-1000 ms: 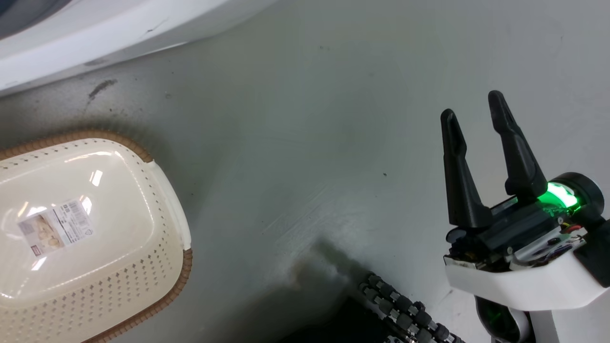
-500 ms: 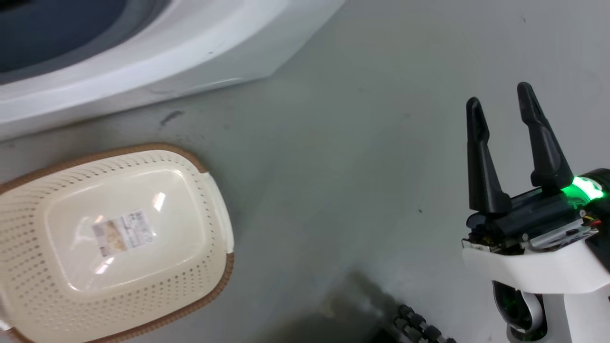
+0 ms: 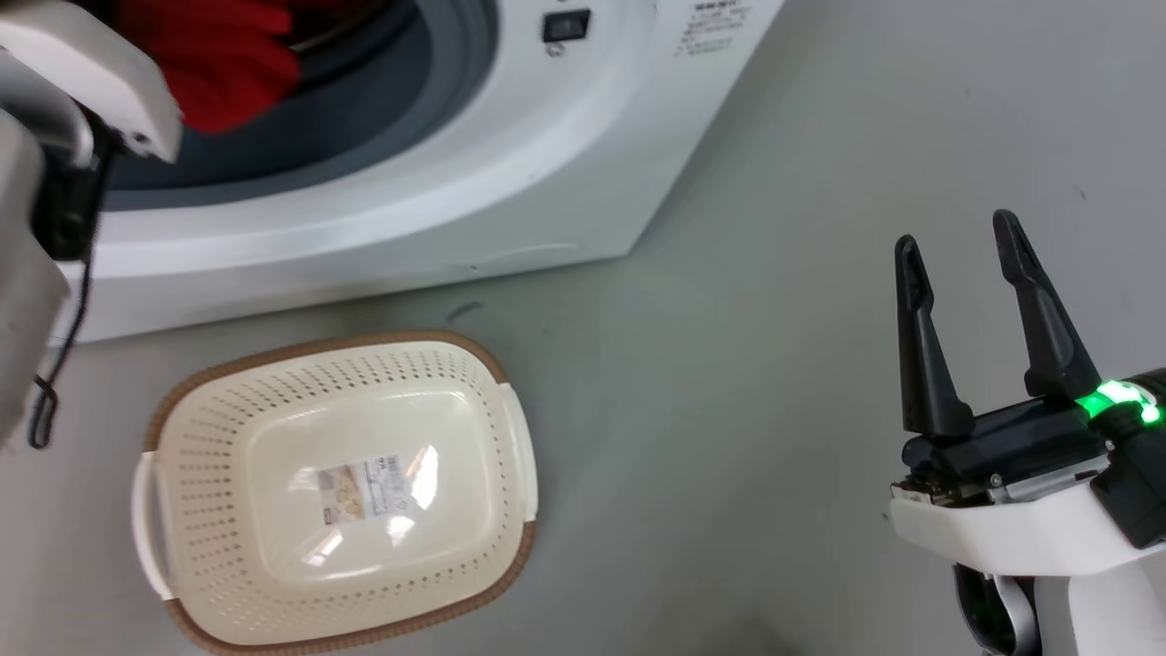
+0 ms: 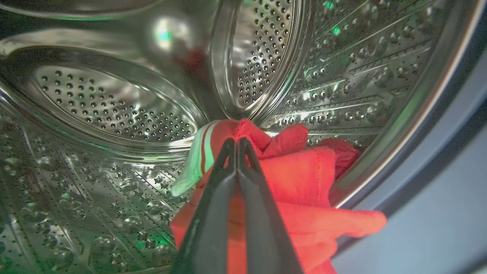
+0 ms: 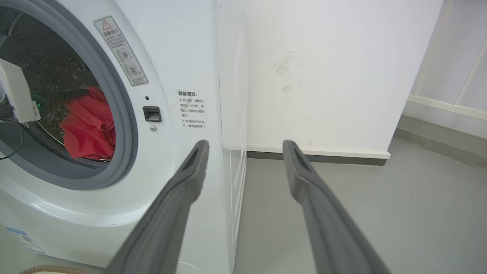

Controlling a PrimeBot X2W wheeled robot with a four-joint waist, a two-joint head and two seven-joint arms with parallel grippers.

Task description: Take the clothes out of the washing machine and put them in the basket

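Note:
The washing machine (image 3: 510, 173) stands open at the top of the head view, with the red clothes (image 3: 219, 64) in its mouth. In the left wrist view my left gripper (image 4: 236, 142) is inside the steel drum (image 4: 114, 106), shut on a bunched fold of the clothes (image 4: 304, 179); a white part with red stripes (image 4: 198, 156) hangs beside the tips. The cream basket (image 3: 364, 342) sits on the floor before the machine with nothing in it. My right gripper (image 3: 956, 246) hovers open over the floor to the right, holding nothing.
My left arm's pale forearm (image 3: 55, 137) reaches into the machine at the head view's left edge. The right wrist view has the machine's front (image 5: 182, 57), the clothes (image 5: 89, 129), a white wall (image 5: 323, 76) and grey floor (image 5: 380, 209) to the right.
The head camera has tilted up: the machine's opening, the clothes, my left forearm and the whole basket have come into view. The right gripper stays open.

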